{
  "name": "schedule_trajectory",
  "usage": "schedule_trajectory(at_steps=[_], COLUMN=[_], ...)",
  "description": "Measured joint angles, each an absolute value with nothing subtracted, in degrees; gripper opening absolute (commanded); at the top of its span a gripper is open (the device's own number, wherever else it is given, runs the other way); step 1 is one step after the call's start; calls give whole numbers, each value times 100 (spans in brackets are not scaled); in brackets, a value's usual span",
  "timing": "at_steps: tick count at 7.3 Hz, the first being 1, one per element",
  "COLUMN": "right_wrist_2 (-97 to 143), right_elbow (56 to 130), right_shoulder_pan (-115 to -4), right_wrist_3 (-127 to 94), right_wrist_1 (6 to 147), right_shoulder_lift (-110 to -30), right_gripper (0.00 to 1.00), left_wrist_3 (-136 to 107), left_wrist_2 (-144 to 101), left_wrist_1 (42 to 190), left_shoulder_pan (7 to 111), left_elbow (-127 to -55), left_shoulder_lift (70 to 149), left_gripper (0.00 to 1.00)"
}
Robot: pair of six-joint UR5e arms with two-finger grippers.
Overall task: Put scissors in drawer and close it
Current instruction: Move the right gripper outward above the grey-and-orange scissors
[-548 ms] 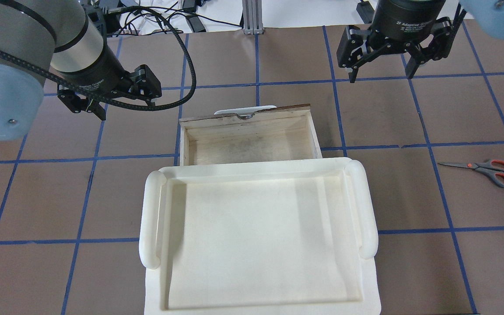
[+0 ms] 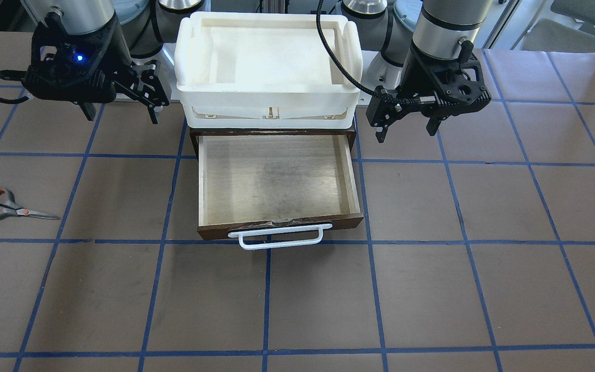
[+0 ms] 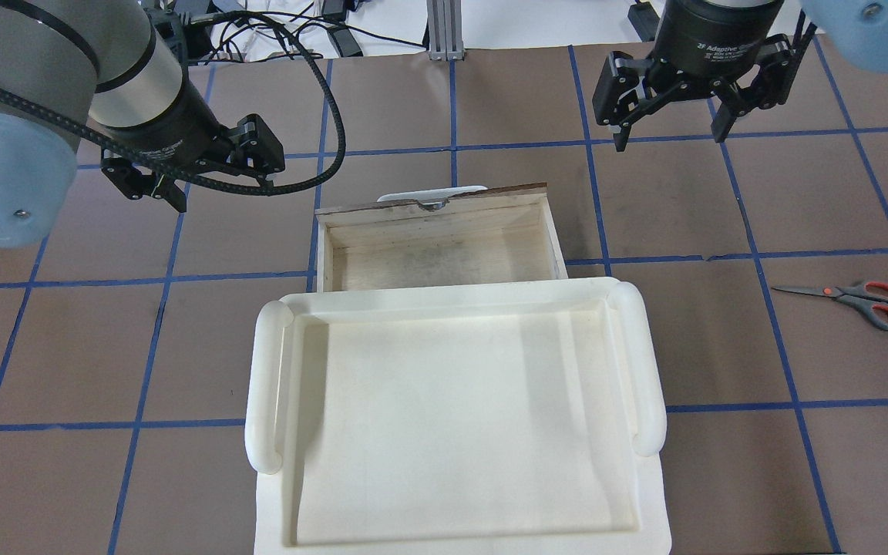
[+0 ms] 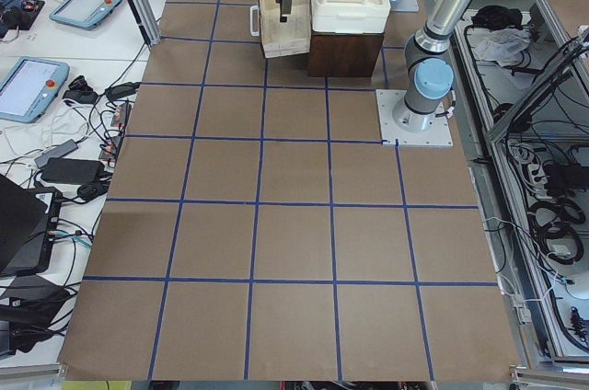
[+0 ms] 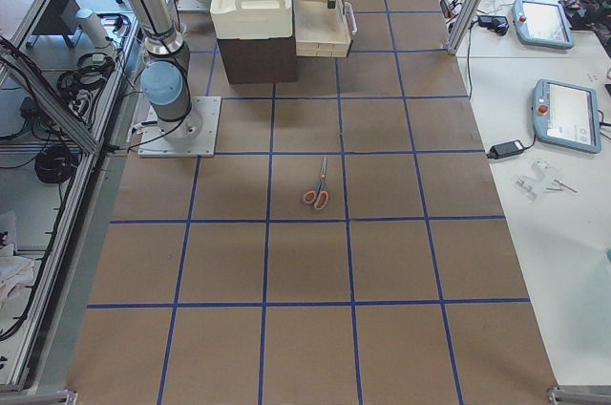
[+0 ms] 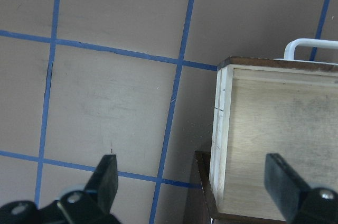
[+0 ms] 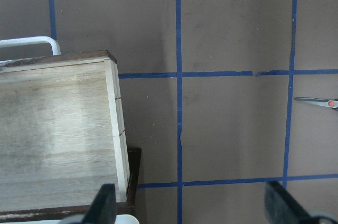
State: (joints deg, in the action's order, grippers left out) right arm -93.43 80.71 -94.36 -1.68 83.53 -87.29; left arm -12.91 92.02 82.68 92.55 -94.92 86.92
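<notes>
1. Found the scissors (image 3: 849,297) flat on the brown mat on the robot's right side, blades together, tips toward the drawer (image 3: 444,258) but well apart from it. Nothing touching them.
2. Noted the drawer pulled well out from under the white tray (image 3: 267,385), wooden floor bare.
3. Judged the pick-up not yet begun. Next calls for carrying the right gripper (image 3: 671,137) over the scissors, lining up across the handles or pivot, then lowering.
4. Logged the right gripper spread wide, empty, hovering beyond the drawer's front corner.
5. Logged the left gripper (image 2: 406,133) likewise spread wide, empty, beside the drawer's other side.
</notes>
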Motion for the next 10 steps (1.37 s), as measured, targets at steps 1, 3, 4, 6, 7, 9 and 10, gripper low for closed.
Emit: schedule_trajectory(at_steps=[1, 3, 4, 6, 7, 9, 10], right_wrist_2=[-9332, -9312, -9304, -9339, -9339, -9216, -9054], right_elbow=[8098, 8165, 8236, 8620, 8935, 9627, 10036], right_shoulder_pan=[-9327, -8844, -8509, -7574, -7015, -6199, -5886], right_wrist_3=[344, 1717, 2810, 5119, 6219, 8531, 9551], right_wrist_1=[8358, 8350, 8391, 8613, 8856, 9794, 10462], right_shoulder_lift=[-8734, -8743, -8744, -8745, -8742, -8714, -8662], right_gripper=[100, 96, 93, 94, 94, 94, 94], left_wrist_3=[-1292, -1292, -1292, -1292, -1292, -1292, -1292], left_wrist_2=[9202, 9202, 9202, 9202, 9202, 9202, 9202], left_wrist_1=[8265, 8264, 8268, 8266, 8268, 8270, 8270], left_shoulder_pan=[9256, 9262, 9263, 9264, 9264, 9261, 9261], left_elbow=[-9492, -9492, -9492, -9492, -9492, -9492, -9492], left_shoulder_lift=[8692, 8692, 8691, 8685, 8684, 8684, 8684], left_gripper=[100, 100, 100, 100, 100, 100, 100])
